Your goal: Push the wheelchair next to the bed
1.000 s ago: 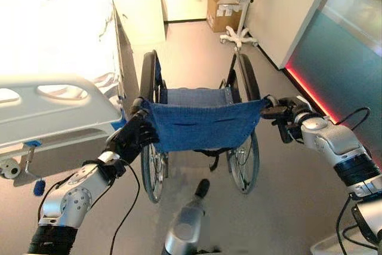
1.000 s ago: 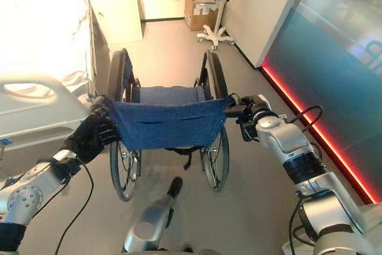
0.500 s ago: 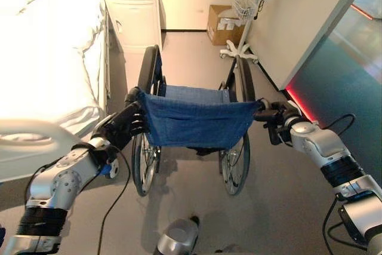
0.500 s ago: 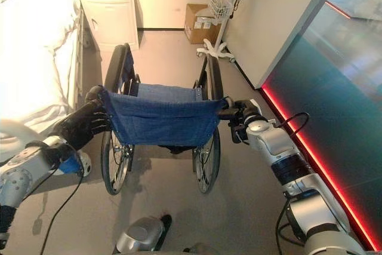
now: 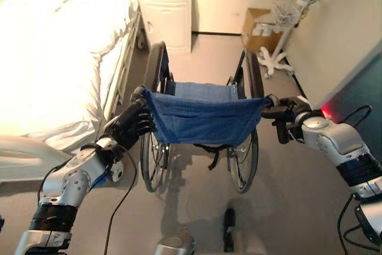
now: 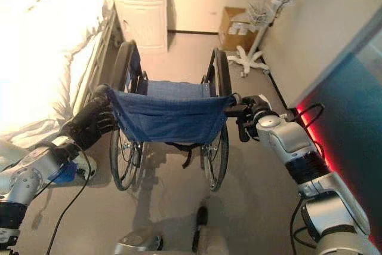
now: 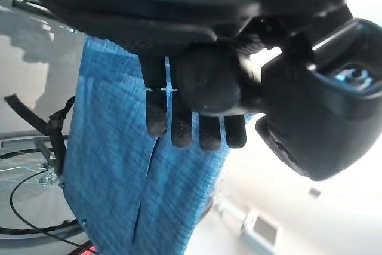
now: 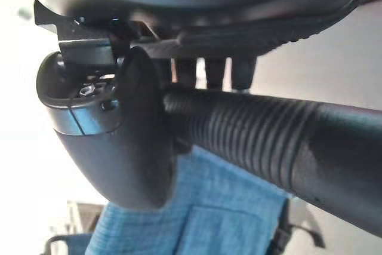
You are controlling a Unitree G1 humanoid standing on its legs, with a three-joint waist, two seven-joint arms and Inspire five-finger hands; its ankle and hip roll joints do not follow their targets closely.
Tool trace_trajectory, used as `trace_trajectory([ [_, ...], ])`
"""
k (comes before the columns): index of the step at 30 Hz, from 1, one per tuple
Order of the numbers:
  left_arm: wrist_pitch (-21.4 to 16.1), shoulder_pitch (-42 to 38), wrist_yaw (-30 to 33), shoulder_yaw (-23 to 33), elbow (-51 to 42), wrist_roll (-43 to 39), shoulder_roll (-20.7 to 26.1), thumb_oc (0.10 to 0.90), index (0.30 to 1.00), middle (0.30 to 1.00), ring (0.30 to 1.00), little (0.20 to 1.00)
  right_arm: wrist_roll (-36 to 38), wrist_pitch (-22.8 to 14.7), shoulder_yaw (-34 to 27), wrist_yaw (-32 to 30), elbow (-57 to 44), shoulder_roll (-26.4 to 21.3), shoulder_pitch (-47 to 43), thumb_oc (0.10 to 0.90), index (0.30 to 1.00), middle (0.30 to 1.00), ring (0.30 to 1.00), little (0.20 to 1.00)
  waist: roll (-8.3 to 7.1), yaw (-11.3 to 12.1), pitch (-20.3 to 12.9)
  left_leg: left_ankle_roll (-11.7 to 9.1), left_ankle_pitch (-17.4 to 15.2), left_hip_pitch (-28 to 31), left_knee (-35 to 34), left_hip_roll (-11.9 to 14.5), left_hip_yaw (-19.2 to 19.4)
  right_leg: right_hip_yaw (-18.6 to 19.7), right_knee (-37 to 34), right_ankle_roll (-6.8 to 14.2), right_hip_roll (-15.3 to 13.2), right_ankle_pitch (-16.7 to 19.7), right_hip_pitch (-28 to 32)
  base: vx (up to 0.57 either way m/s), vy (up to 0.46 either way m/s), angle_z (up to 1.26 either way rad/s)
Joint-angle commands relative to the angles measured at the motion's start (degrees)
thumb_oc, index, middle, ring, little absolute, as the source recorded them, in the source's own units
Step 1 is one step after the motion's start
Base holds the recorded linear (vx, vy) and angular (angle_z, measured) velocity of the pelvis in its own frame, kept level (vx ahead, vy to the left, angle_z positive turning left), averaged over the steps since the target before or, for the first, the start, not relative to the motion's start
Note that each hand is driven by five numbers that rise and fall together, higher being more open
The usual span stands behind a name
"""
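Grey floor [image 5: 197, 64] runs forward between a big white bed with rumpled sheets [image 5: 54, 58] on the robot's left and a pale wall [image 5: 340, 34] on its right. At the far end stand a white bedside cabinet [image 5: 164, 7], a brown cardboard box [image 5: 255, 23] and a white rolling stand with a wire basket [image 5: 280, 34].

Right in front of the robot is the black wheelchair with a blue cloth back [image 5: 203, 117]. It points straight ahead, the same way the bed runs. Its left wheel is near the bed's side rail but not touching it, so the bed lies to the wheelchair's left.

On the bed side, the left hand [image 5: 132, 126] is curled round the black left push handle [image 5: 139, 94]. The right hand [image 6: 249, 114] is wrapped round the ribbed black right push handle [image 8: 262, 141].

I think the next push should go forward and lean a little left, toward the bed.
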Motion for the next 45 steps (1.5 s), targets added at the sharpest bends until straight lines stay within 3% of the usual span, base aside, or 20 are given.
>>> trace_trajectory([
  [1, -6.1, 0.8, 0.4, 3.4, -7.4, -3.7, 2.4, 0.400, 0.300, 0.300, 0.300, 0.300, 1.5, -8.0, 1.4, 5.0, -6.4, -1.5, -7.3, 0.400, 0.300, 0.300, 0.300, 0.300, -2.89, -0.3, -6.8, 0.8, 20.0, -5.2, 12.2, 4.1, 2.0, -1.8, -4.7, 0.8, -2.4, 2.7, 2.4, 0.35, -0.254, -0.15],
  [2, -5.9, 1.1, 0.8, 4.4, -7.5, -3.9, 1.8, 0.400, 0.300, 0.300, 0.300, 0.300, 1.0, -7.8, 0.9, 4.6, -8.2, -1.3, -6.3, 0.400, 0.300, 0.300, 0.300, 0.300, -2.43, 0.3, -5.8, 1.5, 19.7, -10.6, 13.0, 0.5, 4.3, -2.8, -4.2, -0.9, -0.1, 1.5, 4.8, 0.37, -0.217, -0.10],
  [4, -6.8, 1.1, 0.6, 5.0, -6.7, -3.4, 1.4, 0.400, 0.300, 0.300, 0.300, 0.300, -0.3, -7.2, 0.3, 4.6, -9.6, -0.5, -5.6, 0.400, 0.300, 0.300, 0.300, 0.300, -1.61, 0.9, -5.2, 1.9, 18.2, -11.3, 6.1, -1.4, 6.1, -2.9, -4.3, -1.0, 1.8, 0.5, 6.6, 0.37, -0.164, 0.23],
  [6, -7.2, 1.0, 0.5, 5.2, -6.3, -3.4, 1.5, 0.400, 0.300, 0.300, 0.300, 0.300, -1.1, -6.9, 0.4, 4.0, -9.9, 0.4, -5.8, 0.400, 0.300, 0.300, 0.300, 0.300, -1.30, 1.3, -5.1, 2.2, 18.6, -10.4, -1.1, -0.9, 7.4, -3.1, -4.5, -1.1, 2.7, -0.5, 7.8, 0.31, -0.100, 0.26],
  [7, -8.1, 0.7, -0.3, 4.7, -5.2, -1.9, 1.6, 0.400, 0.300, 0.300, 0.300, 0.300, -1.5, -6.9, 0.5, 2.8, -8.9, 1.9, -6.4, 0.400, 0.300, 0.300, 0.300, 0.300, -0.18, 2.1, -5.8, 1.9, 21.6, -10.6, -14.7, 1.3, 9.2, -4.9, -5.1, -1.8, 4.9, -2.5, 10.0, 0.32, -0.082, 0.22],
  [12, -10.1, 1.8, -1.1, 3.0, -5.9, 3.6, -0.2, 0.400, 0.300, 0.300, 0.300, 0.300, -1.7, -8.4, 1.1, -0.2, -6.3, 4.1, -5.3, 0.400, 0.300, 0.300, 0.300, 0.300, 1.35, 5.1, -5.8, -0.9, 31.4, -14.4, -36.2, 4.4, 13.4, -7.0, -6.0, -3.6, 9.4, -7.2, 17.1, 0.58, -0.109, 0.28],
  [14, -9.4, 1.6, -0.5, 3.7, -6.7, 2.6, 0.8, 0.400, 0.300, 0.300, 0.300, 0.300, -2.9, -9.7, 0.5, 0.5, -6.1, 3.9, -3.1, 0.400, 0.300, 0.300, 0.300, 0.300, 1.61, 5.9, -6.0, -1.3, 32.1, -15.4, -41.8, 5.0, 15.9, -7.3, -4.3, -3.9, 10.4, -10.5, 20.2, 0.73, -0.050, 0.20],
  [16, -8.4, 0.5, -0.4, 4.3, -6.3, 2.0, 1.4, 0.400, 0.300, 0.300, 0.300, 0.300, -3.9, -10.8, 0.4, 1.2, -5.2, 4.5, -2.2, 0.400, 0.300, 0.300, 0.300, 0.300, 1.21, 5.9, -6.6, 0.2, 28.7, -14.7, -41.8, 4.5, 18.0, -7.8, -2.4, -3.5, 10.1, -12.3, 20.4, 0.47, -0.013, 0.05],
  [20, -6.5, -3.6, -0.2, 3.4, -3.7, -0.2, 2.7, 0.400, 0.300, 0.300, 0.300, 0.300, -5.0, -12.8, 0.4, 1.3, -2.0, 7.4, -1.8, 0.400, 0.300, 0.300, 0.300, 0.300, -0.40, 8.0, -8.7, 3.6, 24.4, -14.7, -34.5, 2.1, 14.9, -9.0, 8.0, -1.5, 8.4, -14.4, 21.6, 0.51, -0.001, -0.05],
  [23, -5.2, -5.8, -2.3, 2.2, -1.4, 0.5, 3.6, 0.400, 0.300, 0.300, 0.300, 0.300, -3.0, -14.0, 1.2, -0.2, -0.6, 7.3, -2.3, 0.400, 0.300, 0.300, 0.300, 0.300, -2.37, 8.8, -10.1, 7.1, 22.1, -12.3, -33.3, -1.2, 12.7, -7.7, 26.1, 6.9, 7.0, 0.8, 18.1, 0.52, 0.078, -0.07],
  [24, -5.4, -6.6, -2.4, 1.9, -0.5, -0.3, 4.4, 0.400, 0.300, 0.300, 0.300, 0.300, -1.6, -14.0, 1.2, -0.3, -1.1, 6.8, -2.7, 0.400, 0.300, 0.300, 0.300, 0.300, -1.89, 8.5, -10.9, 7.6, 21.5, -11.2, -33.2, -0.8, 11.9, -6.9, 31.2, 8.6, 7.3, 6.7, 14.8, 0.36, 0.035, 0.29],
  [25, -5.5, -6.9, -2.3, 1.8, -0.1, -0.6, 4.7, 0.400, 0.300, 0.300, 0.300, 0.300, -1.1, -13.8, 1.3, -0.3, -1.2, 6.7, -3.0, 0.400, 0.300, 0.300, 0.300, 0.300, -1.71, 8.3, -11.1, 7.7, 21.2, -10.8, -33.2, -0.7, 11.9, -6.8, 32.5, 8.8, 6.9, 7.9, 13.4, 0.40, 0.032, 0.45],
  [27, -5.5, -8.8, -2.8, 1.1, 1.4, -1.7, 6.3, 0.400, 0.300, 0.300, 0.300, 0.300, -1.6, -12.1, 1.1, -1.2, -3.2, 7.2, -3.2, 0.400, 0.300, 0.300, 0.300, 0.300, -0.76, 5.9, -10.7, 7.6, 20.1, -8.8, -32.2, -1.1, 10.6, -6.5, 27.2, 6.0, 4.8, 2.1, 8.4, 0.43, 0.006, 0.34],
  [30, -6.0, -9.5, -3.5, 0.8, 1.7, -2.7, 7.9, 0.400, 0.300, 0.300, 0.300, 0.300, -2.3, -11.9, 0.1, -1.2, -5.3, 6.2, -2.0, 0.400, 0.300, 0.300, 0.300, 0.300, -0.23, 3.7, -9.6, 7.0, 18.3, -7.2, -30.1, -1.7, 9.0, -6.4, 13.6, 3.5, 2.3, -1.1, 6.0, 0.35, -0.113, 0.47],
  [32, -7.0, -9.9, -3.3, 0.6, 1.6, -3.3, 8.4, 0.400, 0.300, 0.300, 0.300, 0.300, -2.4, -12.8, -1.0, -0.2, -6.1, 5.0, -1.3, 0.400, 0.300, 0.300, 0.300, 0.300, 0.04, 2.1, -8.0, 6.7, 14.9, -3.9, -28.2, -1.9, 6.9, -6.6, 3.8, 3.2, -0.7, 0.7, 2.9, 0.31, -0.253, 0.63],
  [33, -7.3, -11.1, -2.7, -0.3, 1.8, -3.7, 8.5, 0.400, 0.300, 0.300, 0.300, 0.300, -1.4, -12.7, -1.3, -0.2, -6.5, 3.9, -1.7, 0.400, 0.300, 0.300, 0.300, 0.300, -0.30, 0.2, -6.6, 6.6, 11.4, -1.5, -26.3, -2.0, 5.8, -5.0, -3.1, 4.2, -3.1, 5.0, -0.3, 0.35, -0.317, 0.58],
  [37, -6.5, -14.5, 0.4, -3.1, 2.0, -3.6, 7.3, 0.400, 0.300, 0.300, 0.300, 0.300, 1.4, -8.4, -1.5, -0.8, -8.2, 3.2, -5.2, 0.400, 0.300, 0.300, 0.300, 0.300, -0.95, -2.5, -4.9, 6.1, 6.1, 2.6, -23.7, -0.2, 3.3, -2.0, -4.8, 5.8, -4.2, 7.9, -4.0, 0.35, -0.272, 0.83],
  [41, -7.0, -12.9, 1.7, -3.5, 1.4, -3.3, 3.8, 0.400, 0.300, 0.300, 0.300, 0.300, 3.9, -7.2, -1.2, 1.0, -7.8, 1.5, -6.8, 0.400, 0.300, 0.300, 0.300, 0.300, -1.34, -3.8, -7.2, 3.8, 9.8, 3.9, -21.1, 2.7, 3.5, -2.0, -6.6, 3.8, -1.4, 4.4, -0.7, 0.26, -0.155, 0.68],
  [43, -6.7, -11.6, 1.8, -3.4, 0.6, -2.6, 2.4, 0.400, 0.300, 0.300, 0.300, 0.300, 3.1, -6.7, -1.0, 1.8, -8.8, 0.8, -6.4, 0.400, 0.300, 0.300, 0.300, 0.300, -1.80, -3.6, -7.1, 1.2, 16.7, -2.0, -9.5, 3.5, 5.8, -3.6, -8.0, 2.2, -1.5, 4.0, 2.4, 0.13, -0.173, 0.42],
  [45, -6.0, -10.9, 1.8, -2.7, 0.3, -3.0, 2.2, 0.400, 0.300, 0.300, 0.300, 0.300, 3.3, -6.7, -1.1, 1.0, -10.1, 0.7, -5.6, 0.400, 0.300, 0.300, 0.300, 0.300, -1.69, -3.3, -6.2, 0.6, 16.7, -4.7, -11.1, 5.0, 8.3, -4.9, -9.3, 1.3, -1.2, 3.2, 5.3, 0.11, -0.130, 0.29],
])
